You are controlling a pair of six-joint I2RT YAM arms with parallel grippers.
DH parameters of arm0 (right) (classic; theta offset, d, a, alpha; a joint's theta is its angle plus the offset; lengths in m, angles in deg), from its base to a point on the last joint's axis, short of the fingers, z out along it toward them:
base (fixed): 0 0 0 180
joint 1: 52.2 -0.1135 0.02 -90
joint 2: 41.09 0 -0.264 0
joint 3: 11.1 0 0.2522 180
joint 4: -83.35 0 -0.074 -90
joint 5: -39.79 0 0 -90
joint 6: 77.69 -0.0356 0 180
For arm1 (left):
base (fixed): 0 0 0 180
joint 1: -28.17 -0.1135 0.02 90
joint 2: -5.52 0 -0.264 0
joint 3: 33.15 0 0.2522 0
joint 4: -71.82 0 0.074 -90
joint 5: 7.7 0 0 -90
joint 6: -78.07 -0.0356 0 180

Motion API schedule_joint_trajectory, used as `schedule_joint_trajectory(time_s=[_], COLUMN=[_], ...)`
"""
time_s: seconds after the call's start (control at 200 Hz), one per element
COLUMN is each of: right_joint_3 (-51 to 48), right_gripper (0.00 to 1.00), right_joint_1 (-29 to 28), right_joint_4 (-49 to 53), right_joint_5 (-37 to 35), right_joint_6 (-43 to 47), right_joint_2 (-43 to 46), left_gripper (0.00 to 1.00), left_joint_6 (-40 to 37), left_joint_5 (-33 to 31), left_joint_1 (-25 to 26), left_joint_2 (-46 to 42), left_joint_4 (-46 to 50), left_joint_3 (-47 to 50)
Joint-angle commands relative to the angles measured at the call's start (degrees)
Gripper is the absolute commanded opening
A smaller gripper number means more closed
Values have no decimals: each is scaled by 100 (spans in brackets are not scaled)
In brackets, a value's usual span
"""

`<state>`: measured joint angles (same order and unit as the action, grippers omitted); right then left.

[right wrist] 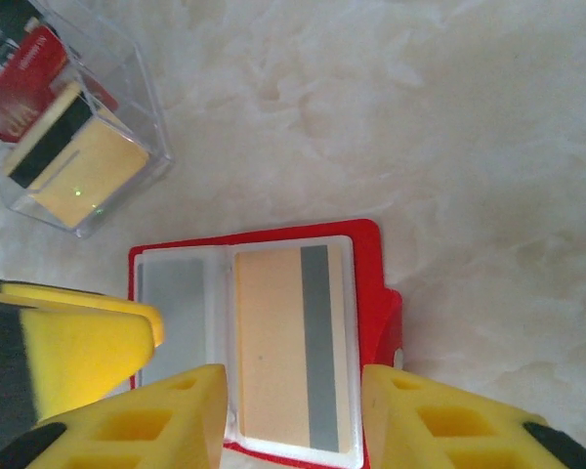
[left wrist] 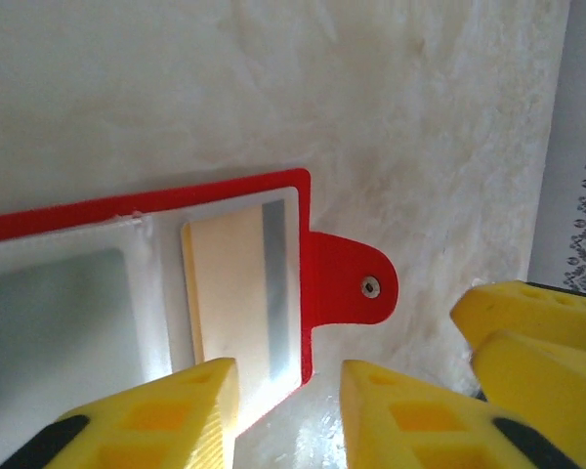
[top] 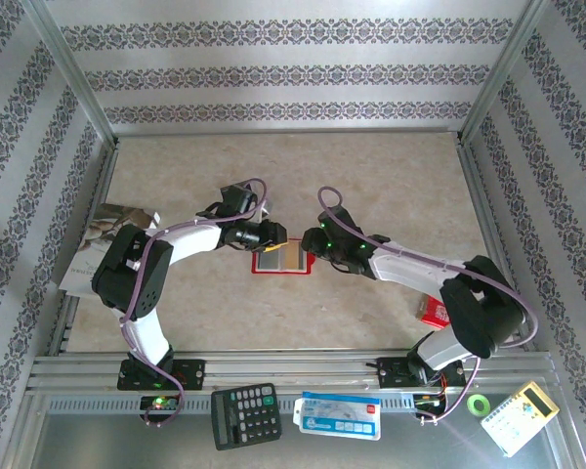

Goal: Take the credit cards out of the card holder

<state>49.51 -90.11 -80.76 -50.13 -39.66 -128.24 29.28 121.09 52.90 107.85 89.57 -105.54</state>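
Partway done: one card not yet out of the holder.

Card holder [top: 278,261] lies open and flat mid-table, between both arms. A tan card [right wrist: 273,352] sits in its snap-tab-side pocket; the other pocket looks empty. Clear box [right wrist: 148,107] just beside it holds a red card [right wrist: 20,88] and a striped card [right wrist: 73,161] (my guess: those are the finished ones). Left gripper [left wrist: 288,376] has its jaws parted over the holder's tab-side edge, clamping nothing. Right gripper [right wrist: 293,381] is also parted, straddling the tan card's pocket with no grip that I can see. Left to do: pull the tan card. Table [top: 371,186] is beige and marbled, inside patterned walls [top: 293,73]; a calculator [top: 245,414] lies on the near rail.
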Motion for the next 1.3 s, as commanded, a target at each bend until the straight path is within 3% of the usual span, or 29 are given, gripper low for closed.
schedule_joint_trajectory(time_s=[0.0, 0.165, 0.47, 0.919, 1.299], right_joint_3=[279, 639, 1091, 1397, 1406], right_gripper=[37, 32, 24, 29, 29], right_joint_1=[-101, -156, -334, -388, -289], right_joint_4=[97, 406, 927, 1491, 1413], right_joint_5=[118, 161, -83, -403, -90], right_joint_6=[110, 172, 223, 200, 181], right_joint_2=[-276, -671, -1129, -1503, -1662], left_gripper=[28, 23, 19, 19, 20], left_joint_6=[98, 6, 67, 90, 10], left_joint_5=[-128, -445, -449, -408, -438], left_joint_1=[62, 127, 117, 120, 103], left_joint_2=[132, 255, 452, 644, 637], left_joint_4=[78, 346, 243, 172, 146], left_joint_3=[-43, -219, -227, -140, 45])
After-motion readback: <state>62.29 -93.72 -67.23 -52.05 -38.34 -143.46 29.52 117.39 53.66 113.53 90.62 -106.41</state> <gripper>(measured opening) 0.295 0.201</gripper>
